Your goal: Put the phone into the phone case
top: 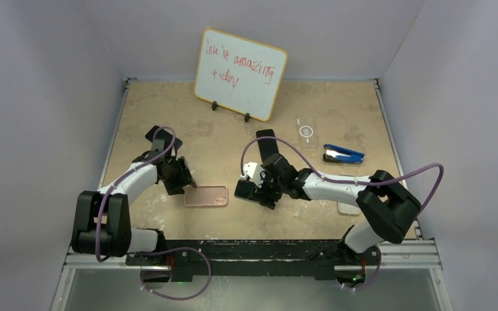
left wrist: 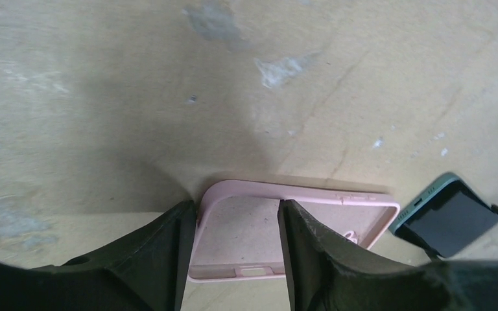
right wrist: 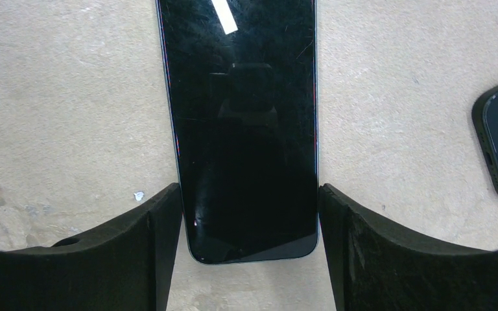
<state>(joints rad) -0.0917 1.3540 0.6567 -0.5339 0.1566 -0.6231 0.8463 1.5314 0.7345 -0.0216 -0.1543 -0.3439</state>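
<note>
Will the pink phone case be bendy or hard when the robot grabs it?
Probably bendy: the pink case is an empty thin-walled shell, so its sides may flex when squeezed. It lies flat, so a push would likely slide it, not tip it.

Your left arm (top: 126, 184) and right arm (top: 337, 186) are built alike: white shells on the long links, chunky black housings at the joints, and black bases on the black rail (top: 253, 249) along the near edge of the table (top: 168, 103). A purple left cable (top: 174, 141) loops loosely off the left arm, and a purple right cable (top: 436, 166) arcs off the right arm, which has a small white block at its wrist. On the left gripper (left wrist: 237, 223) and right gripper (right wrist: 249, 201) you see broad, matt black, wedge-shaped fingers (right wrist: 123, 253).
</note>
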